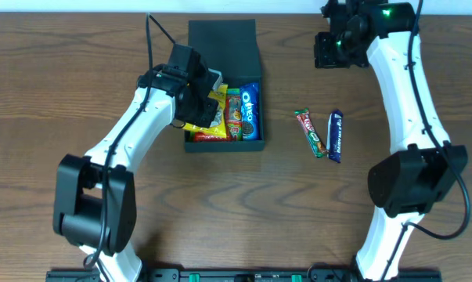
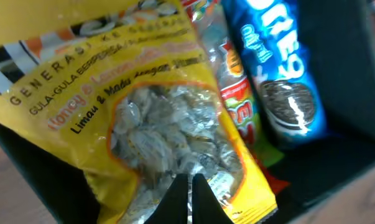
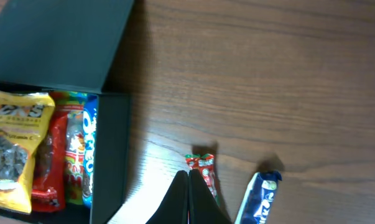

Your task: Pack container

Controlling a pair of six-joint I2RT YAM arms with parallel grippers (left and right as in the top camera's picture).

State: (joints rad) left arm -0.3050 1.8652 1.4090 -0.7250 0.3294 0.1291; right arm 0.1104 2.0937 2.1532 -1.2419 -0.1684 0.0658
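Observation:
The black container [image 1: 262, 94] stands open at the table's middle back, its flap lid [image 1: 222, 39] folded away. Inside lie a yellow candy bag [image 1: 208, 117], red and green packets [image 1: 234, 117] and a blue Oreo pack [image 1: 250, 110]. My left gripper [image 1: 203, 102] is over the box's left side. In the left wrist view its fingers [image 2: 188, 186] are pinched shut on the yellow bag [image 2: 112, 93], beside the Oreo pack [image 2: 280, 68]. My right gripper [image 1: 329, 48] is shut and empty, high at the back right. Its fingers [image 3: 188, 180] show above the table.
A red-and-green snack bar [image 1: 311, 131] and a dark blue bar [image 1: 336, 135] lie side by side on the wooden table right of the box. They also show in the right wrist view, the red one [image 3: 204, 169] and the blue one [image 3: 262, 196].

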